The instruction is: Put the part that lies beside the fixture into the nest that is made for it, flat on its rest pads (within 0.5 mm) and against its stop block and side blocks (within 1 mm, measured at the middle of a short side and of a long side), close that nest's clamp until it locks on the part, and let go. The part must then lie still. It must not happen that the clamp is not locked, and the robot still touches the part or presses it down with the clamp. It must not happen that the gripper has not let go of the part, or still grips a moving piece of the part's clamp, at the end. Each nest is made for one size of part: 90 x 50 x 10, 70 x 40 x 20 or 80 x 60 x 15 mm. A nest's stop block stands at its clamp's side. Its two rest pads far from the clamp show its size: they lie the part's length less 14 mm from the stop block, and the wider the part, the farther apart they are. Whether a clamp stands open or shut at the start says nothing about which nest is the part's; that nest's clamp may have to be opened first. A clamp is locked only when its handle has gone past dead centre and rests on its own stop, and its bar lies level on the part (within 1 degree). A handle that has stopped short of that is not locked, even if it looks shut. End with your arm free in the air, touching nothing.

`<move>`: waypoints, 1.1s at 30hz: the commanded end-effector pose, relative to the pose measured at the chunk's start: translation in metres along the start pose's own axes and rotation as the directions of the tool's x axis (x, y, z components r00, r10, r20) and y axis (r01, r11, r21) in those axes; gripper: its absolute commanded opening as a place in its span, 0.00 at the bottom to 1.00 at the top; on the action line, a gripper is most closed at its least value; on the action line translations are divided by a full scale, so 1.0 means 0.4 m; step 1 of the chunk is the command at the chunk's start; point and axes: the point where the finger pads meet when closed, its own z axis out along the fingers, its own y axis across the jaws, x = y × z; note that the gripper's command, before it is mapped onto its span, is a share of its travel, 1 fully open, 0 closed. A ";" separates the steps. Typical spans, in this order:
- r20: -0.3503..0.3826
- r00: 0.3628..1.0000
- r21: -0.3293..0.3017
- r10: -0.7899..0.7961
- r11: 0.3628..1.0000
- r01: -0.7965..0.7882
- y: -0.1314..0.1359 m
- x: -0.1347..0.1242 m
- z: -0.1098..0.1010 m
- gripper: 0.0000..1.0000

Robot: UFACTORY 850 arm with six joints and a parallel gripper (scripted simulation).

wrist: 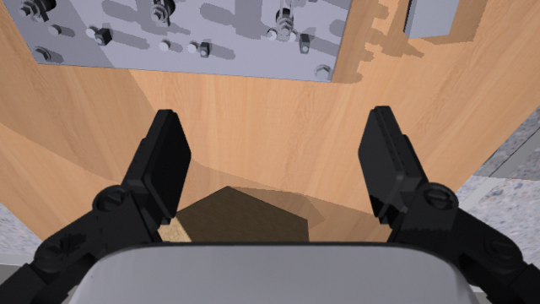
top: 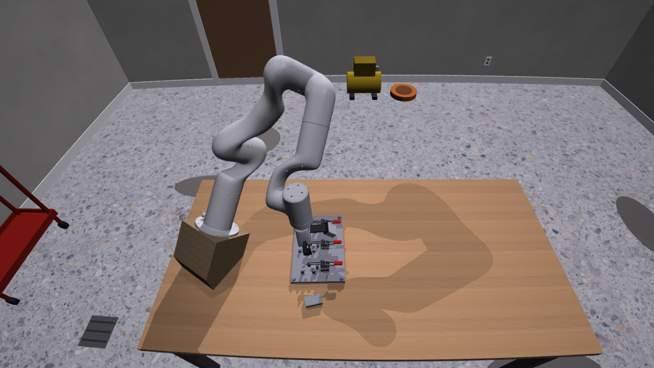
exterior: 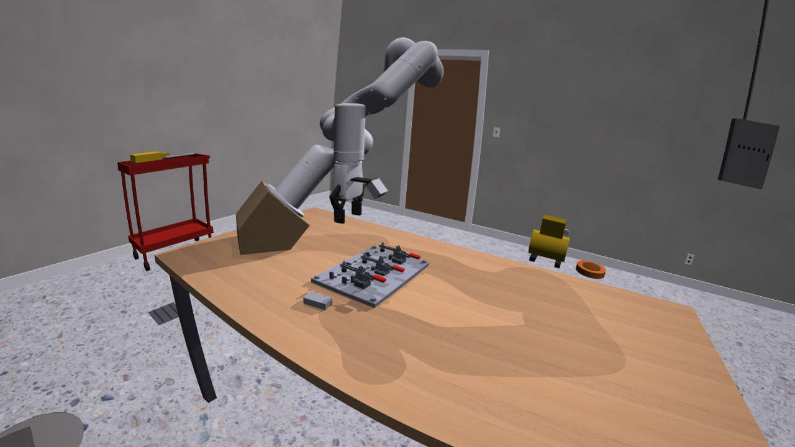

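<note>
— Where is your pincer?

— My pincer (exterior: 345, 211) hangs wide apart and empty, high over the desk (exterior: 500, 356), pointing straight down.

— And the part?

— The part (top: 313, 300) lies flat just beside the fixture (top: 318, 267), on its side toward the desk's near edge. My brown mounting block (top: 210, 256) sits at the desk's left edge.

— The room?

— Speckled floor (top: 457, 137), a red cart (exterior: 164, 200), a yellow compressor (exterior: 549, 239).

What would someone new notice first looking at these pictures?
Probably the big grey arm rising from its tilted brown base block at the table's corner, its open, empty gripper hanging well above the wood. Next, the grey fixture plate with three red-handled clamps mid-table, and the small grey part lying beside its near end.
</note>
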 end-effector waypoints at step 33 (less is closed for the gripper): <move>0.040 0.994 -0.015 0.098 0.995 -0.097 0.019 -0.032 0.002 0.00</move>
